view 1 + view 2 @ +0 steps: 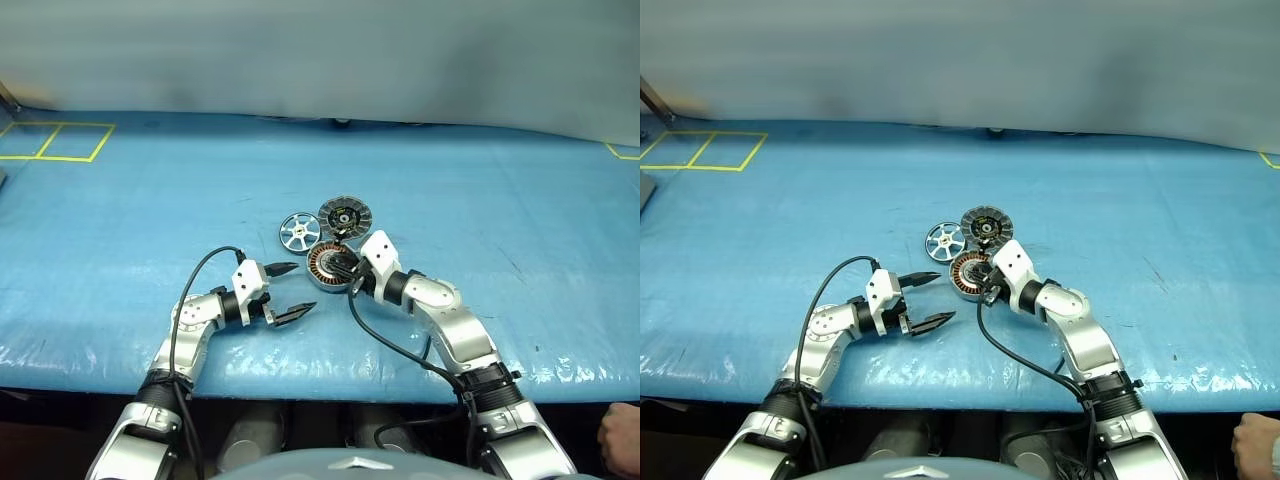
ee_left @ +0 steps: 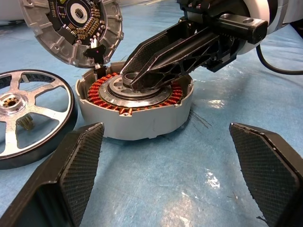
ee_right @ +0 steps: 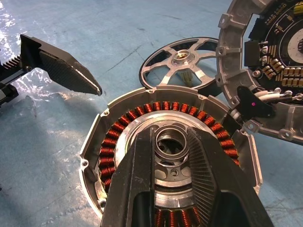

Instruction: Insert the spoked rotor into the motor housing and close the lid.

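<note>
On the blue table (image 1: 120, 220) the motor housing (image 2: 137, 120) sat open just ahead of my arms, its lid (image 1: 345, 216) hinged up behind it and the spoked rotor (image 1: 300, 233) lying flat just beside it, all looking to me like rigid, smooth metal, dense for their size. My right gripper (image 3: 173, 149) had its fingers closed around the raised hub at the housing's centre, blocking the seat, while my left gripper (image 1: 290, 292) hung wide apart and empty nearby. I judged the rotor best pinched across its rim or a spoke, away from the copper windings (image 3: 142, 111).
</note>
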